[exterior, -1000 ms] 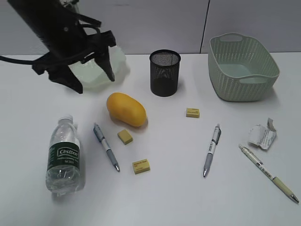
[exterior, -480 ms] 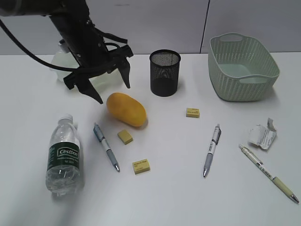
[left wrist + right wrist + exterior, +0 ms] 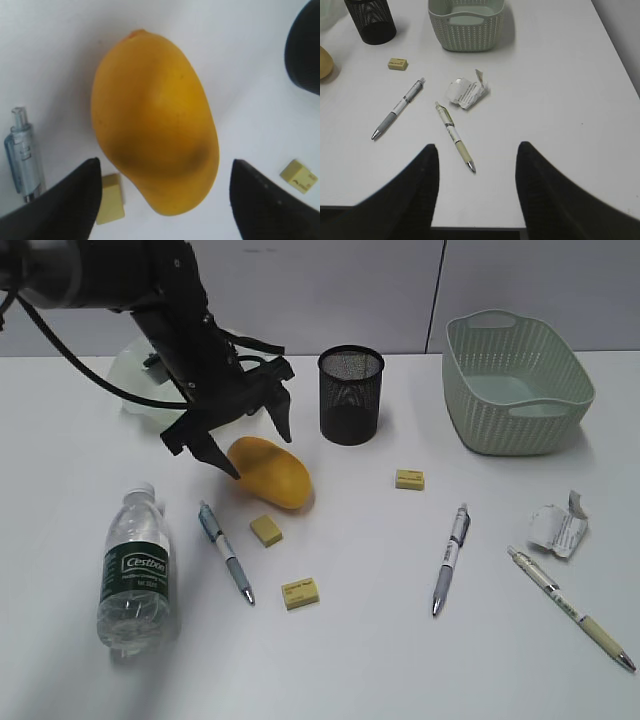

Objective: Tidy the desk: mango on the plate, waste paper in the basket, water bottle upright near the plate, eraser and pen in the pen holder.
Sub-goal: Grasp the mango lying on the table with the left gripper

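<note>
Left wrist view: my left gripper (image 3: 162, 200) fingers wide, straddling mango (image 3: 154, 120), not touching. Eraser (image 3: 111, 198) beside left finger (image 3: 60, 210) risks being pinched; smooth mango may roll.

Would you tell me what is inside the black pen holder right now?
Through the mesh, the pen holder looks empty; its floor is not clearly visible. The pens and erasers lie on the desk.

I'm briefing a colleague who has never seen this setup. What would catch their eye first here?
The smooth yellow-orange mango lying left of centre on the white desk stands out, with the black left gripper poised over it, jaws wide open on either side. Behind it stands the black wire-mesh pen holder, and at the back right sits the pale green woven-pattern basket, with nothing in it.
</note>
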`<action>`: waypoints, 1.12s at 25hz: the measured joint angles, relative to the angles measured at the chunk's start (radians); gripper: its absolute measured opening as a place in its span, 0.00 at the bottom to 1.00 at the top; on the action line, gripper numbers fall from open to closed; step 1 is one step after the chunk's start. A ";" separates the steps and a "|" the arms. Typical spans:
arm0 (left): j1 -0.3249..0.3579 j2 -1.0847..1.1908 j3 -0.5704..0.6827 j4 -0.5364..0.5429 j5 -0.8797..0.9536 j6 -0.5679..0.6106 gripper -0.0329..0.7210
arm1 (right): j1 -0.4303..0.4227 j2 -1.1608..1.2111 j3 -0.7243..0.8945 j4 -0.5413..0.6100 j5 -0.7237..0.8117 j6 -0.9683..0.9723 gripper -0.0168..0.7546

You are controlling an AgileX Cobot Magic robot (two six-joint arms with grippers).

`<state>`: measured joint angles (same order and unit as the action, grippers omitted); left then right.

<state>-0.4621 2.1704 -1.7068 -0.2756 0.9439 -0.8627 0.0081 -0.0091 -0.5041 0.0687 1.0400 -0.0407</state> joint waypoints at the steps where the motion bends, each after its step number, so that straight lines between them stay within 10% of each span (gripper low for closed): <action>1: 0.000 0.006 0.000 -0.001 0.000 -0.002 0.84 | 0.000 0.000 0.000 0.000 0.000 0.000 0.54; 28: 0.001 0.076 -0.013 -0.026 -0.063 -0.034 0.79 | 0.000 0.000 0.000 0.000 0.000 0.000 0.54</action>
<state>-0.4610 2.2468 -1.7195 -0.3021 0.8810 -0.8967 0.0081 -0.0091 -0.5041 0.0687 1.0400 -0.0407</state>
